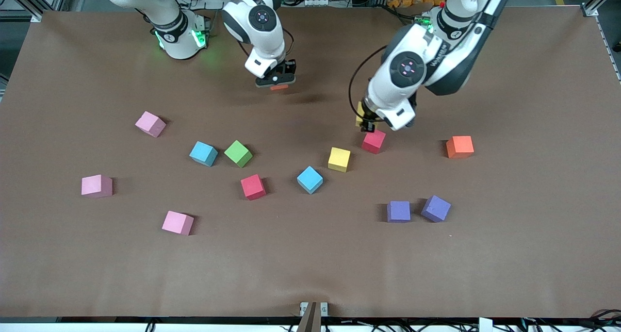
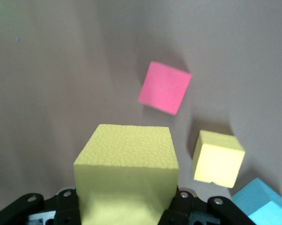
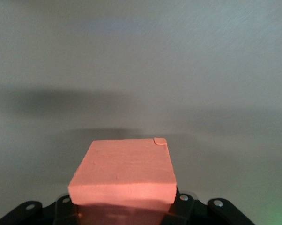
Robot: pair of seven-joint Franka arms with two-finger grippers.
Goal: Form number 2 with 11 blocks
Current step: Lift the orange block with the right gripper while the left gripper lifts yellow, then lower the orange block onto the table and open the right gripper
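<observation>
Left claw (image 1: 365, 123) clamped on a yellow block (image 2: 127, 176), held over the tabletop (image 1: 509, 254) just above the red block (image 1: 373, 141); right claw (image 1: 276, 82) clamped on an orange block (image 3: 124, 176) over bare tabletop near the robot bases; remaining blocks lie scattered, among them a second yellow block (image 1: 339, 159) and two purple blocks (image 1: 417, 209) side by side; no digit formed yet. Risk, as I judge it: lowering the yellow block could knock the red block beneath; arms could crowd mid-table.
</observation>
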